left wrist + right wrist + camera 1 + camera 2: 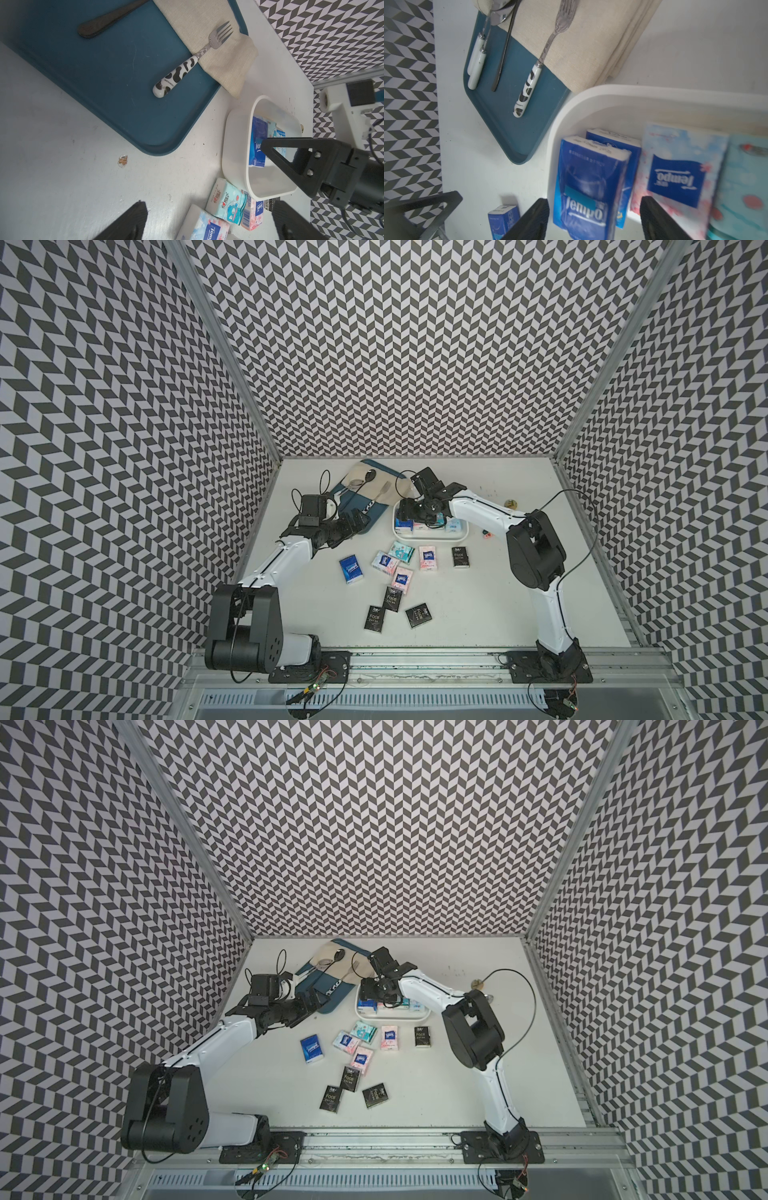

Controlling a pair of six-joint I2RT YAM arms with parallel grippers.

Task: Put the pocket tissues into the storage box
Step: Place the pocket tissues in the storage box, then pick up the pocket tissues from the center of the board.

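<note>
Some packets [675,176] are stowed in the box [612,91]; nine are left outside. The left gripper [209,205] and right gripper [595,199] are spread wide, nothing gripped.

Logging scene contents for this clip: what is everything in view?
loose pocket tissues: nine; four black, three pink-white, one dark blue, one teal; table, before the storage box.
boxed pocket tissues: at least four; dark blue, pink-white, teal; inside the box.
storage box: one, white, mid-table.
tray: one, blue, beside box, holding beige cloth and cutlery.
small bits: unclear, right of box.
left gripper: black, open, by tray corner.
right gripper: black, open, straddling a boxed dark blue packet.
</note>
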